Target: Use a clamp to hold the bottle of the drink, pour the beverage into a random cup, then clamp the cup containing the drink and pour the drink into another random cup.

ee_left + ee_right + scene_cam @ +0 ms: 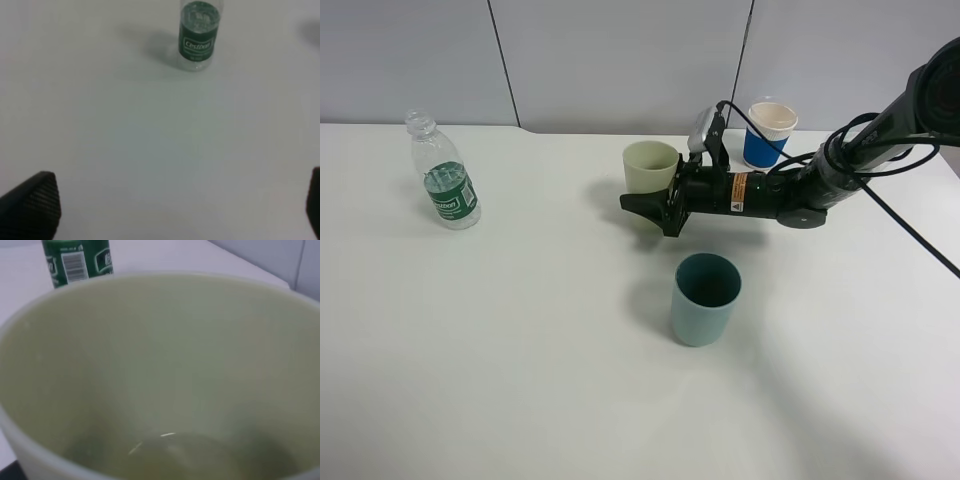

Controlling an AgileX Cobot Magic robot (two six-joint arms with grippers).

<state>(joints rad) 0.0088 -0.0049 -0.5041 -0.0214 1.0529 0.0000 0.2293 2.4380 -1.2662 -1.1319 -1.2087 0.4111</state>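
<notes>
A clear plastic bottle (444,183) with a green label stands open-topped at the far left; it also shows in the left wrist view (199,34) and the right wrist view (77,261). My right gripper (644,196) is shut on a pale green cup (650,165), held upright near the table's middle. The cup fills the right wrist view (165,365), with a little liquid at its bottom. A teal cup (705,298) stands just in front of the gripper. My left gripper (175,210) is open and empty, well short of the bottle.
A blue and white paper cup (770,133) stands at the back right, behind the right arm (800,190). The white table (520,350) meets a grey wall at the back. The left arm is out of the exterior view.
</notes>
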